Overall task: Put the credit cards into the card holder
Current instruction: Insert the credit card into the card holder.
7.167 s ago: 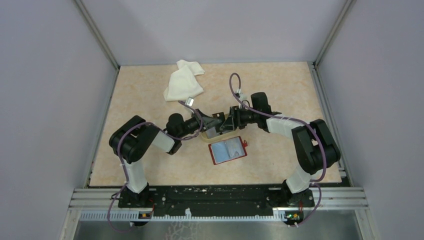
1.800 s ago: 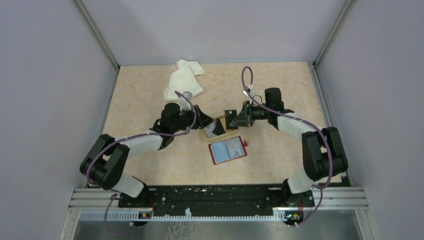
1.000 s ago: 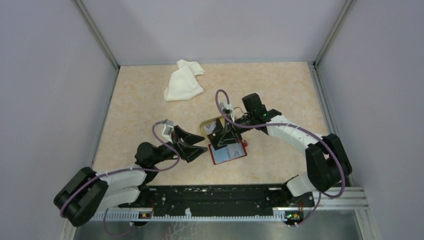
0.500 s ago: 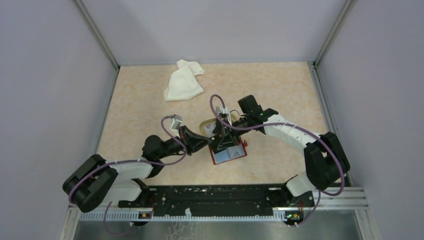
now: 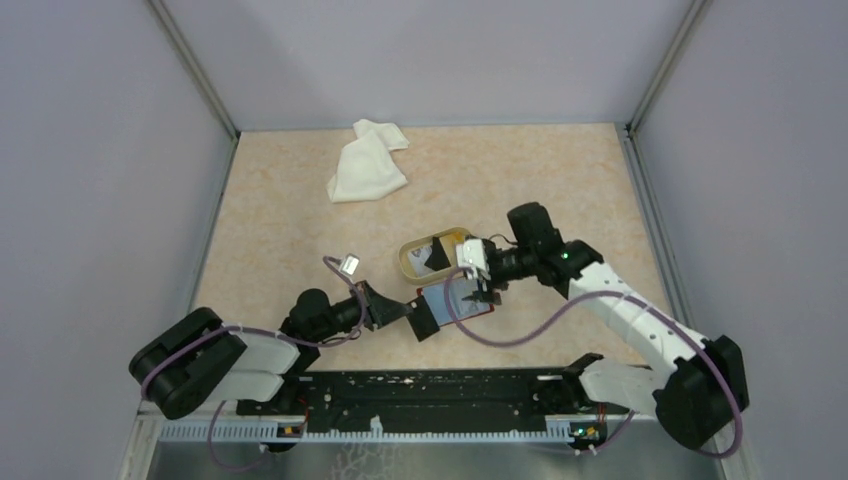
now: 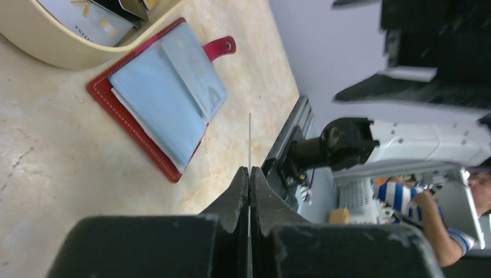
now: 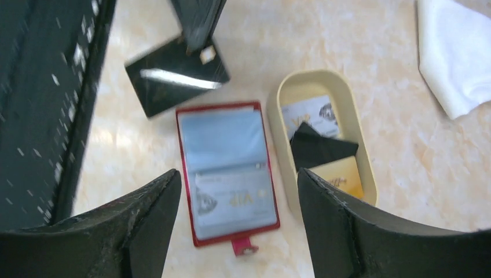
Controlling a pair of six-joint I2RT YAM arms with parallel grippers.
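Left gripper [image 6: 249,172] is clamping shut on a black card [image 7: 176,72] by one edge; in the left wrist view the card is showing only edge-on, as a thin line poking out past the fingertips. It's hanging just beside the card holder [image 7: 226,168], off the end away from the snap tab; can't tell whether it's touching the table. Right gripper [image 7: 237,174] is standing wide with nothing in it, looking down at a slant over the holder. The holder is lying open and flat, clear pockets up, hard against the tan dish [image 7: 274,133]. One pocket is carrying a pale card [image 7: 231,200]; the other pocket is looking empty. The dish is holding three more: a grey card [image 7: 310,116], a dark card [image 7: 321,149] and a gold card [image 7: 340,176]. My read: it's mid-insert on the black card, with one card done and three waiting. The next move is needing the card's free edge lined up square with the mouth of the empty pocket, then a shallow slide in; the right gripper is probably needed to pin the holder so it isn't skating. Readable text: "VIP" in gold on the pocketed card, similar gold lettering on the grey one, and small print ending "INA" clipped by the frame edge. The black card is showing only glare and a small pale square.
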